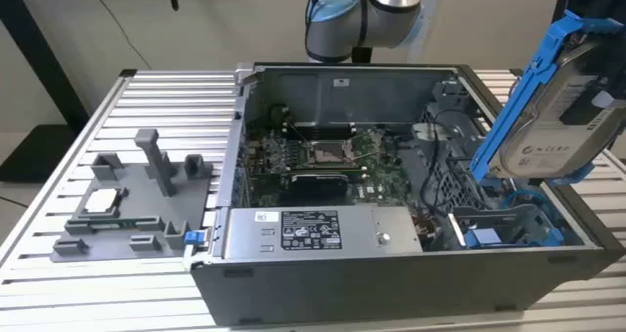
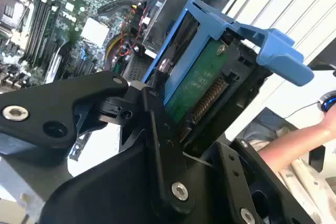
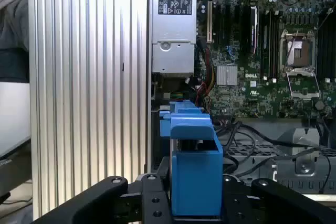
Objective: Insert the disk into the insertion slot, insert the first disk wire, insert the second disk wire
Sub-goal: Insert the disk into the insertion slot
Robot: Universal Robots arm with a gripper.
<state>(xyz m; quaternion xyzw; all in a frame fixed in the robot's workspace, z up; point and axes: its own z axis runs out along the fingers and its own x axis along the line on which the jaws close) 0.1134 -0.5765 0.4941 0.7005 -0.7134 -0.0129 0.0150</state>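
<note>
One end effector [image 3: 195, 203] tight on the disk [image 1: 559, 123]; ribbed metal table [image 1: 171, 90], beige wall [image 1: 225, 24].

Ribbed metal table [image 1: 59, 288], slats bare along the near edge. Open grey computer case [image 1: 391, 292] sits on it, toward the exterior view's right. Flat grey tray [image 1: 127, 226] of moulded part holders lies just beside the case, on the exterior view's left.
</note>
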